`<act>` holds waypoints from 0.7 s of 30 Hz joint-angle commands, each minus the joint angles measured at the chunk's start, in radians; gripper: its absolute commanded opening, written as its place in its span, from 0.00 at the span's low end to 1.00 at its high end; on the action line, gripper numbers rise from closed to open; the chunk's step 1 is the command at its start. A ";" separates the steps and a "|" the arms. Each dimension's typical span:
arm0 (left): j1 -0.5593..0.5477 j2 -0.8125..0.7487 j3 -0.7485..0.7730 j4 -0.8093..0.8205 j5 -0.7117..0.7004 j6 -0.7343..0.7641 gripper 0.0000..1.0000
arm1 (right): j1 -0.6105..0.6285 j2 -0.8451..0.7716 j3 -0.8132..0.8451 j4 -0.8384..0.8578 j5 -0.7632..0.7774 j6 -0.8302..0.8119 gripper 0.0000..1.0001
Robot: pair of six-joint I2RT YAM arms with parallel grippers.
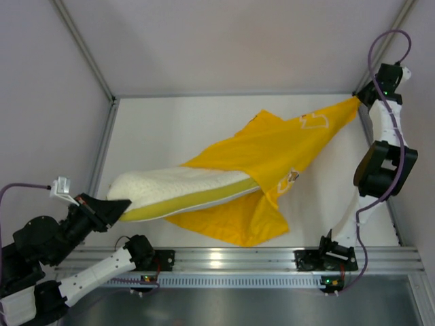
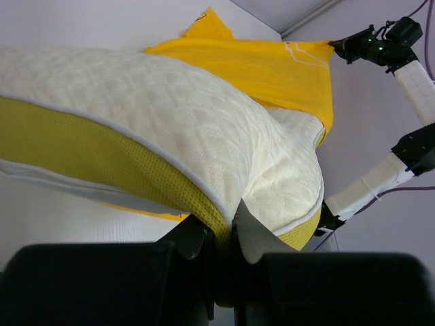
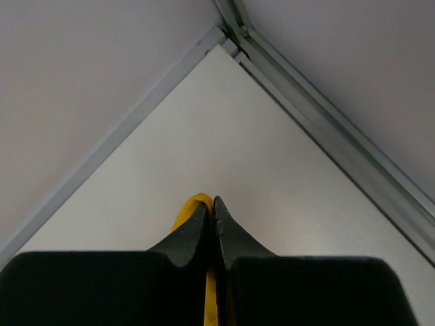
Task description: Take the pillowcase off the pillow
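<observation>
Left wrist view: left pincer grips the pillow at its edge seam, lower centre of frame, jaws nearly closed over the piping. Right wrist view: right pincer is closed tight on a corner of the pillowcase, with yellow fabric pinched between the tips. Top view: pillowcase stretched taut toward upper right, pillow held toward lower left, over the surface. Cream end is exposed at left; the other end sits inside the yellow fabric mid-frame. Judgement: about halfway. Left to do: separate further until the pillow clears the opening.
</observation>
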 commanded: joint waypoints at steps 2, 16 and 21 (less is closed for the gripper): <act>0.004 -0.006 0.113 0.022 -0.085 0.041 0.00 | -0.051 0.149 0.320 0.086 0.098 -0.052 0.00; 0.004 0.003 0.098 -0.048 -0.137 0.019 0.00 | -0.067 0.353 0.536 0.140 0.155 -0.059 0.00; -0.001 0.011 -0.017 -0.006 -0.147 -0.016 0.00 | -0.054 0.204 0.306 0.177 0.176 -0.053 0.00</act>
